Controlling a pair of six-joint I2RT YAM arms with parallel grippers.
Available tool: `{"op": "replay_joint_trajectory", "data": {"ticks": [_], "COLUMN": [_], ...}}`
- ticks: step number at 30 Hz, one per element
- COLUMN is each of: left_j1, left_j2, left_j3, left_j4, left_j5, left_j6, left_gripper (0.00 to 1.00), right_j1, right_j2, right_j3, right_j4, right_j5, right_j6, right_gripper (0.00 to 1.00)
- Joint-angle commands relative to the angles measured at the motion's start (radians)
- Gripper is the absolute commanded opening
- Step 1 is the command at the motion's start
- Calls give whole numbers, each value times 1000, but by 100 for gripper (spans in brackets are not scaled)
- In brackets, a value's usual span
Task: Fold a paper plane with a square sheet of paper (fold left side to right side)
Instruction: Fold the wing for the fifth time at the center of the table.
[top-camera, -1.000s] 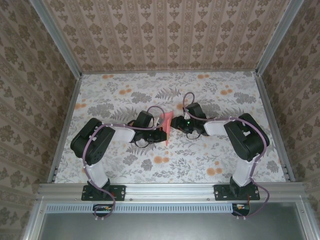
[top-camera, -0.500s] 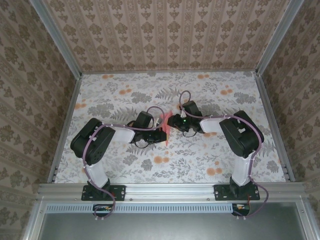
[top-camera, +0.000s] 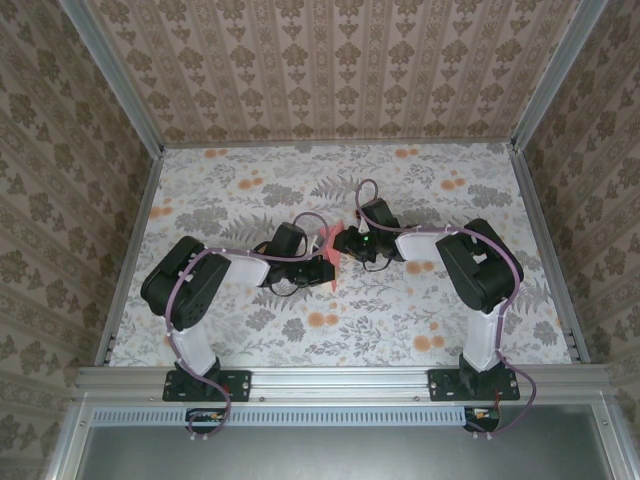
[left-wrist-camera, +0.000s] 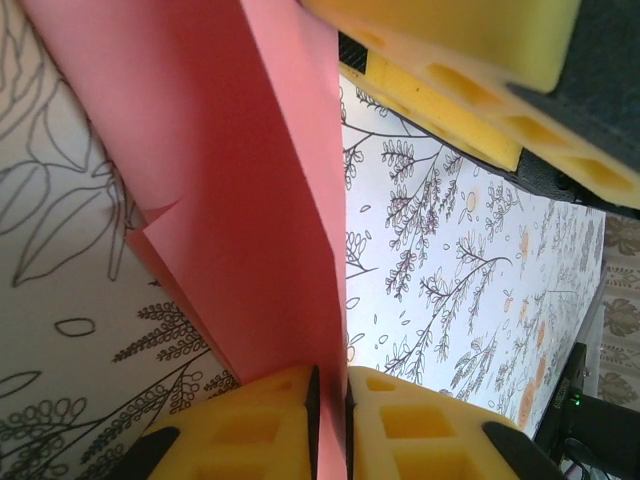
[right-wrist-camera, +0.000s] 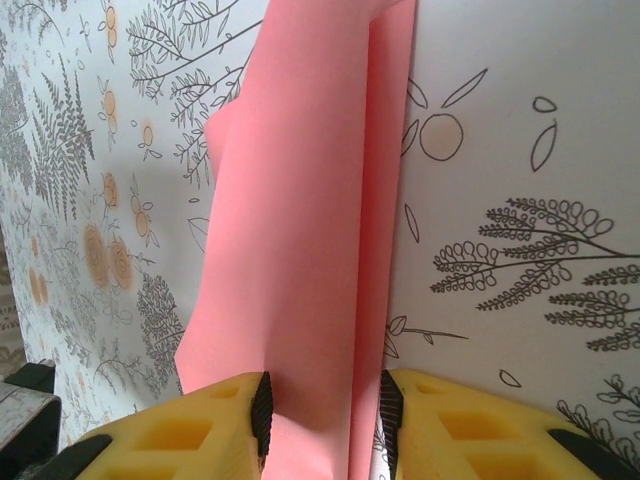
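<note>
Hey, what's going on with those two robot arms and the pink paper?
Both arms meet at the middle of the floral table, working a folded pink paper between them. The left hand pinches its edge between nearly closed fingers. The right hand straddles the folded layers, its fingers apart with paper between them.

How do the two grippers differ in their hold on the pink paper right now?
The left gripper has its yellow fingers nearly together, pinching the folded paper. The right gripper has its fingers standing wider apart, with layers of paper between them, and contact is unclear. The left reaches in from the left, the right from the right. Both straddle an edge of the same sheet.
</note>
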Motion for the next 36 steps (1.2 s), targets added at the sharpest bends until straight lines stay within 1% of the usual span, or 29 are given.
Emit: {"op": "replay_joint_trajectory", "data": {"ticks": [1,3,9,16,18,19,24,33,36], "left_j1": [11,13,30,93,114,121,129,131,135], "left_j2": [-20,-33,-94,-142,-128,-114,-39,57,68], "left_j3": [-12,-13,-19,-12,3,13,69,133,143], "left_j4": [14,9,-27,-76,-79,-74,-41,5,8], "left_j5": [14,14,14,14,14,50,80,78,74], "left_j6": [-12,-12,-2,-5,-16,-20,-39,-63,-60], "left_gripper": [19,22,36,49,49,49,50,49,47], "right_j1": [11,12,10,10,10,10,9,9,9], "right_j2": [48,53,57,58,57,58,56,57,58], "right_j3": [5,5,5,5,6,6,5,11,11], "right_j4": [-90,-92,-91,-87,-88,-88,-96,-105,-106], "right_j5": [41,41,42,39,38,38,38,36,36], "right_j6": [14,14,16,18,17,17,14,13,13], "right_gripper": [36,37,36,36,36,36,36,36,36]}}
